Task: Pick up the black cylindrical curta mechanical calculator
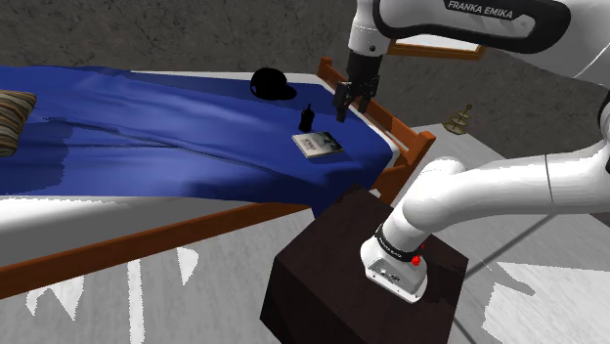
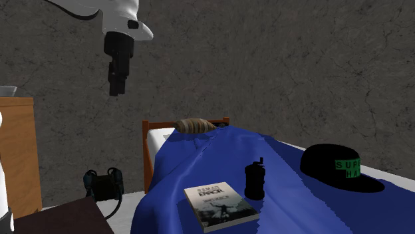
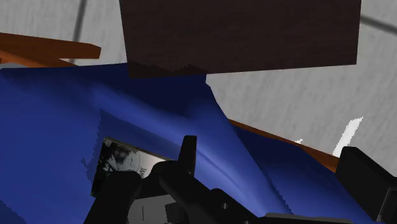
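Observation:
The small black cylindrical calculator (image 1: 306, 118) stands upright on the blue bed cover (image 1: 147, 137), its crank pointing up. In the second exterior view the calculator (image 2: 255, 178) sits between a book and a black cap. My gripper (image 1: 349, 106) hangs open in the air above the bed's corner, to the shoulder view's right of the calculator and well above it. Seen from the second exterior view, the gripper (image 2: 116, 92) is high up and far to the left of the calculator. In the wrist view the calculator (image 3: 186, 178) can't be made out between the fingers (image 3: 366, 184); it is untouched.
A book (image 1: 319, 145) lies flat just in front of the calculator. A black cap (image 1: 272, 84) rests behind it. A striped pillow (image 2: 194, 125) sits at the bed's head. The wooden bed frame (image 1: 406, 156) and my dark stand (image 1: 362, 264) are close by.

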You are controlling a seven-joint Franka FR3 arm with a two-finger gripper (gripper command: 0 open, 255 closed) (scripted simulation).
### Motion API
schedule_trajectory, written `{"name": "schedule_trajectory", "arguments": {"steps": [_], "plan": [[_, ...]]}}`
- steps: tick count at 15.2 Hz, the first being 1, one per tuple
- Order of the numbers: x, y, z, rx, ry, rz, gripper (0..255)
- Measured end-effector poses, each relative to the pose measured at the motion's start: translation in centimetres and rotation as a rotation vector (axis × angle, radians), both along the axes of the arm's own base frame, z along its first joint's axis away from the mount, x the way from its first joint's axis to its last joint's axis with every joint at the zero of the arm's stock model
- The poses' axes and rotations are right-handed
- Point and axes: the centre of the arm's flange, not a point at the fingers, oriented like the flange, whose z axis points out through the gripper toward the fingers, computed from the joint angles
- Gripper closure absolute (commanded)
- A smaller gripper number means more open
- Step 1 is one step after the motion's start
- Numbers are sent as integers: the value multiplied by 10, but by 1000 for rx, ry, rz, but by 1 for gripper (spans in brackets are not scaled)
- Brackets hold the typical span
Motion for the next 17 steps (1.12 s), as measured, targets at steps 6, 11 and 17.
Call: {"name": "schedule_trajectory", "arguments": {"steps": [6, 11, 17], "plan": [[33, -31, -23, 5, -12, -1, 0], [73, -71, -55, 10, -29, -1, 0], [125, -121, -87, 16, -50, -2, 0]]}}
